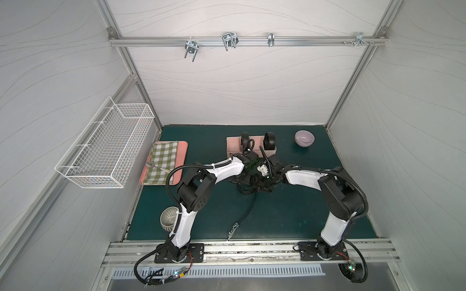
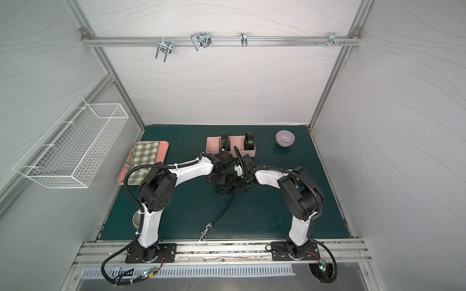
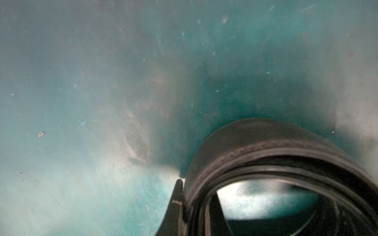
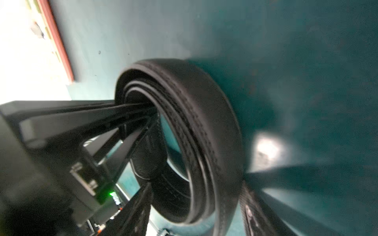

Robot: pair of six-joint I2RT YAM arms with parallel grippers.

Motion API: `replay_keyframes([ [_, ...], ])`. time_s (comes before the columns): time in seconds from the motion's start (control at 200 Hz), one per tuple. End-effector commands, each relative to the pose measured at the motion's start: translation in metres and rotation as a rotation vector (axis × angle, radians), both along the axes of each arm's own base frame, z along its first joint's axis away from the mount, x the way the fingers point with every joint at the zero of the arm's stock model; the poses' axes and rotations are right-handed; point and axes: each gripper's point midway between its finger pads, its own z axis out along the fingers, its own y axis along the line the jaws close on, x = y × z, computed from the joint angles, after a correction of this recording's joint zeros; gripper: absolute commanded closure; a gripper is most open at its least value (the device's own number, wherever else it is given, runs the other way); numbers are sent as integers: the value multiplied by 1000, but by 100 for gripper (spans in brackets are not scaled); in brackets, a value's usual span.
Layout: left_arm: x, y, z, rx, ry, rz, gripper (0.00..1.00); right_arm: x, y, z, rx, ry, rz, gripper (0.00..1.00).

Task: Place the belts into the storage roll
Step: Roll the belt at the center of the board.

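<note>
The pale pink storage roll [image 1: 233, 148] [image 2: 214, 146] lies at the back of the green mat. Two coiled black belts [image 1: 245, 138] [image 1: 269, 141] stand upright in its compartments. The third belt is a loose coil [image 1: 248, 189] [image 4: 204, 114] on the mat just in front of it. Its tail runs toward me to a metal buckle [image 1: 233, 230]. My left gripper [image 1: 245, 181] [image 3: 192, 196] is shut on the coil's wall, with one finger inside the ring. My right gripper [image 1: 266, 185] [image 4: 196, 183] is open and straddles the same coil, a finger on each side.
A flat pink tray [image 1: 182, 161] with a checked cloth and a spoon lies at the left. A white wire basket [image 1: 106, 151] hangs on the left wall. A lilac bowl [image 1: 304, 138] sits at the back right. A ribbed grey cup [image 1: 168, 218] stands beside the left arm.
</note>
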Motion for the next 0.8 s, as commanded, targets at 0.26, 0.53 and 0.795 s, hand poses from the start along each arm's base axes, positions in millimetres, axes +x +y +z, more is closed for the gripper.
replay_keyframes([
  [0.26, -17, -1, -35, 3, 88, 1, 100, -27, 18, 4, 72, 153, -62, 33],
  [0.53, -20, 2, -35, 5, 89, 3, 100, -48, 8, -4, -3, 192, -73, 33],
  [0.795, -22, 3, -34, -3, 87, 4, 100, -48, 3, -3, 8, 229, -177, 32],
])
